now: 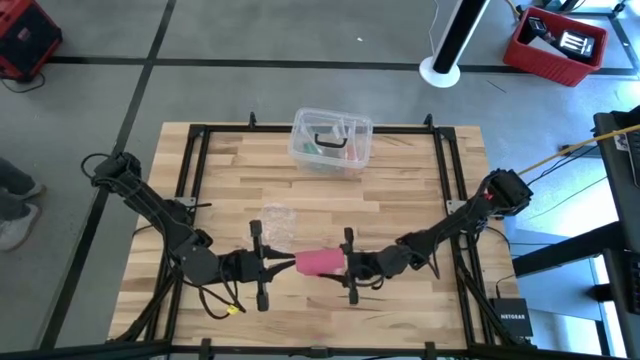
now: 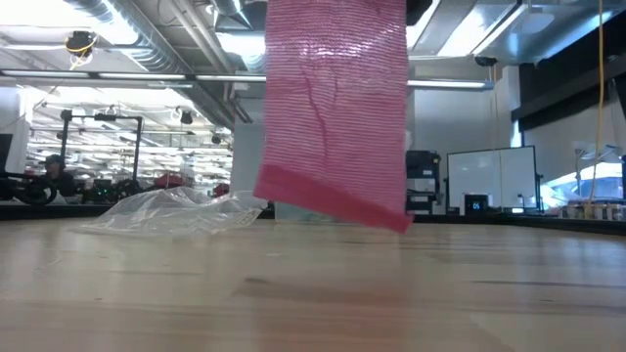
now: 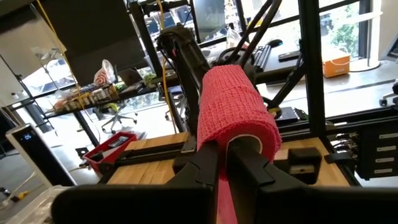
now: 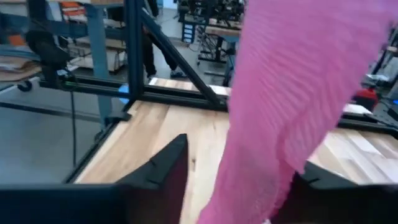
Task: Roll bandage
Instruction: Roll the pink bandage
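Observation:
The pinkish-red bandage is a stubby roll held level above the table's near middle. A flat tail hangs down from it. The tail's lower edge ends clear of the tabletop. My left gripper is shut on the roll's left end. My right gripper stands at the roll's right end. Its fingers are apart, one standing clear on one side of the hanging band and the other partly hidden behind it. My left gripper pinches the roll's left end between its two fingers, and pink cloth shows between them farther back. The fingers lie level, coming from the table's left along the roll's axis. The roll juts out beyond them, lifted clear. Whether my right gripper touches the band, I cannot tell.
A crumpled clear wrapper lies on the wood just beyond the grippers and shows in the low view. A clear plastic box stands at the far middle. A black frame borders the tabletop.

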